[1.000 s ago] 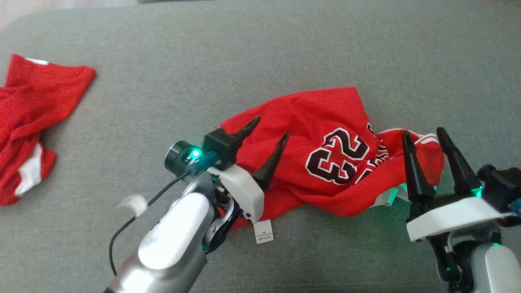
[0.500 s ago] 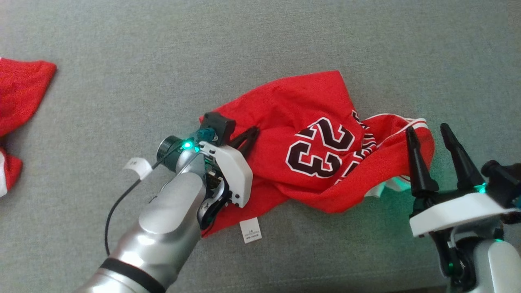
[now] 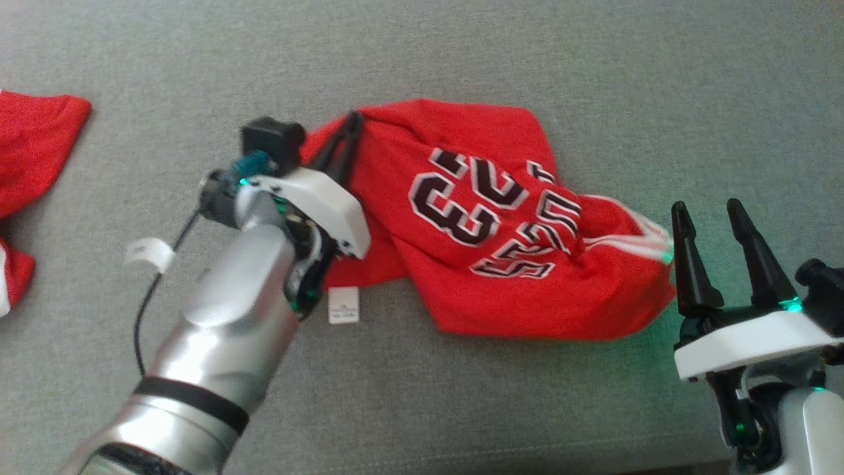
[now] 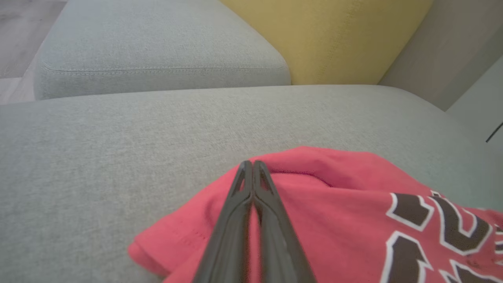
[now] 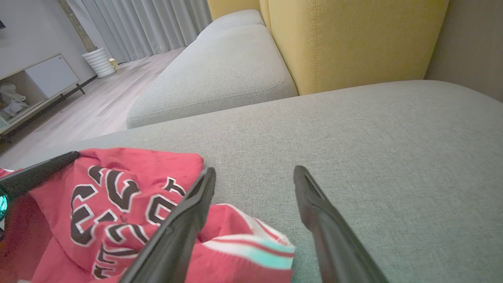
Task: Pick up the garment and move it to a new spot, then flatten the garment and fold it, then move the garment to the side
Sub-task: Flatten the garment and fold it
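Two robot arms reach over a grey sofa seat with a red jersey crumpled near its middle. The jersey lies in a loose heap, wider than it is deep. The dark, white-edged number 23 and some lettering face up, tilted at an angle.

The left gripper is at the jersey's upper left corner. Its two dark fingers are pressed tightly together and pinch a raised fold of red cloth at their tips. In the left wrist view, the closed fingers of this gripper lie along the cloth, which rises to a ridge where they meet. A small white label lies on the seat at the jersey's lower left edge, just beside the left arm's silver forearm.

The right gripper is just beside the jersey's right end, its fingers spread wide with nothing between them. In the right wrist view, one finger of that gripper crosses in front of the white-striped trim. Whether it touches the cloth cannot be told.

A second piece of red clothing lies well apart at the seat's far left edge. A yellow back cushion stands behind the seat.
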{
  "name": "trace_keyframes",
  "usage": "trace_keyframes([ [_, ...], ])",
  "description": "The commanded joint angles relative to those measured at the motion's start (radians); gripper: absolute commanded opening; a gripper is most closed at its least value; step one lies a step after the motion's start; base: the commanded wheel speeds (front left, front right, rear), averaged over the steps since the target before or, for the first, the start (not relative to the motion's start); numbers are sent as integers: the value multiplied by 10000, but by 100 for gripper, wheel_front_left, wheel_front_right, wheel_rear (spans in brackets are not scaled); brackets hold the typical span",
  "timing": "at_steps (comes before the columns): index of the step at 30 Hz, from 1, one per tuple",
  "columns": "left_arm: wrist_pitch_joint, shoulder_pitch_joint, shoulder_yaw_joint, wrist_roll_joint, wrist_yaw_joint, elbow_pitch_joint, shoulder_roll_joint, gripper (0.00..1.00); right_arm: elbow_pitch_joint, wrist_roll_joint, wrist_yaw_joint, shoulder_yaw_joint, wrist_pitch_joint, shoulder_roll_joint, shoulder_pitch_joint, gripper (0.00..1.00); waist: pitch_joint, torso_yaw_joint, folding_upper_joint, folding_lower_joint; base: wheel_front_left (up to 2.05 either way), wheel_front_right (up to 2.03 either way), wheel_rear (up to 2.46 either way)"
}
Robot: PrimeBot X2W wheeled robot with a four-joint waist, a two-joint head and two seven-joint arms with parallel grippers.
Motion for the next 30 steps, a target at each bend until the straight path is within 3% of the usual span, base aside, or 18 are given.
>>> trace_keyframes([
  [1, -127, -526, 441, -112, 61, -65, 324, 0, -319, 106, 75, 169, -40, -36, -376, 100, 48, -75, 0, -1, 0, 0, 0],
  [12, -348, -1446, 1288, -555, -116, 1697, 755, 0, -124, 267, 75, 268, -237, -36, -527, 100, 269, -529, 0, -1, 0, 0, 0],
  [13, -362, -1459, 1317, -563, -176, 1798, 755, 31, -113, 258, 75, 272, -288, -36, -531, 100, 269, -542, 0, -1, 0, 0, 0],
  [14, -373, -1444, 1329, -548, -216, 1877, 754, 100, -92, 247, 75, 278, -330, -36, -533, 100, 263, -549, 0, -1, 0, 0, 0],
  [19, -397, -863, 1621, -56, -23, 887, 831, 100, -1, -29, 75, 368, -567, -36, -561, 100, 76, -433, 0, -1, 0, 0, 0],
  [30, -401, 3482, 3573, 1947, 1100, -5351, 974, 100, 21, -889, 75, 866, -919, -276, -639, 100, -674, 220, 0, -1, 0, 0, 0],
])
